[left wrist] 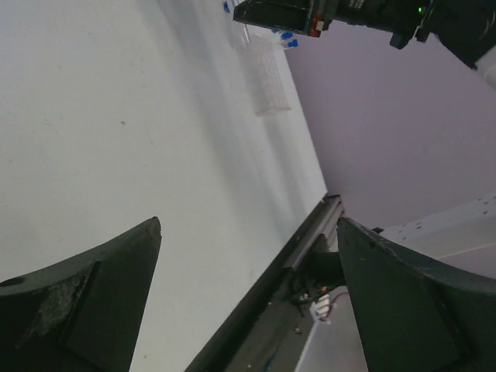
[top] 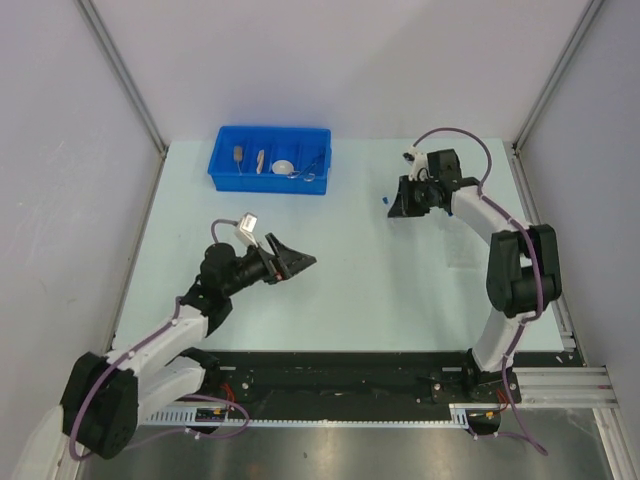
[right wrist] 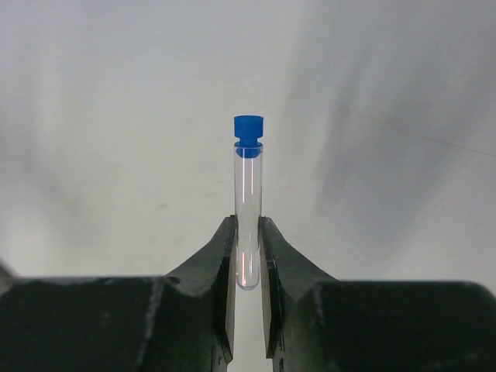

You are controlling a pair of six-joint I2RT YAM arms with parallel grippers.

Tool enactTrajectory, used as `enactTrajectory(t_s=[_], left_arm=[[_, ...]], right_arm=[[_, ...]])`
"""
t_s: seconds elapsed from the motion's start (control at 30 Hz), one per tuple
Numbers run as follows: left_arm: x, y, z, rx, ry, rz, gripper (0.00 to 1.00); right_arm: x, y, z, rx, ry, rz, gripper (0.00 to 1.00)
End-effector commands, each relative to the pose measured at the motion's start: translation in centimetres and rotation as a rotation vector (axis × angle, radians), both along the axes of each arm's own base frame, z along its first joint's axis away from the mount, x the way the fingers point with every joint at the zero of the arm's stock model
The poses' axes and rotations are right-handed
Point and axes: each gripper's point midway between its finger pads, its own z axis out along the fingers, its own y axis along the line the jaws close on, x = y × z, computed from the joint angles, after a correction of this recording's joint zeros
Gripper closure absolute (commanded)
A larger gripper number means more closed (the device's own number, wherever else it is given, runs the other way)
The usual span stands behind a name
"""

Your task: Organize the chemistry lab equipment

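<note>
My right gripper is shut on the lower end of a clear tube with a blue cap, cap pointing away from the wrist. In the top view the right gripper is at the table's back right, the blue cap just left of it. My left gripper is open and empty at mid-left, its jaws wide apart in its wrist view. That view shows the clear plastic tube rack lying below the right gripper, with blue-capped tubes by it.
The blue divided bin stands at the back left. It holds tan wooden-handled tools, a white round dish and silver wire tongs. The table's front rail shows in the left wrist view.
</note>
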Motion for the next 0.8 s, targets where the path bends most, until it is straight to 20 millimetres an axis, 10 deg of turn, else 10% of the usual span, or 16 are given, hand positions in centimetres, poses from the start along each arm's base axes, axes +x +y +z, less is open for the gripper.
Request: enactTrajectory(t_s=[0.0,0.27,0.77], left_arm=[[0.7,-1.7,5.2,-0.298,-0.034,-0.037,0.02],[3.0,-3.8,7.8,-0.446,-0.064,-0.049,0.14],[5.1,-7.7,4.0,-0.355,0.042,0.075,0.43]], right_arm=[[-4.1,6.5,6.6,0.258,-0.089,0.232,0.9],[-12.6,12.6,11.0,0.49,-0.116,0.599,0.91],[-15.0,14.3,12.3,0.576,-0.086,0.675,0.91]])
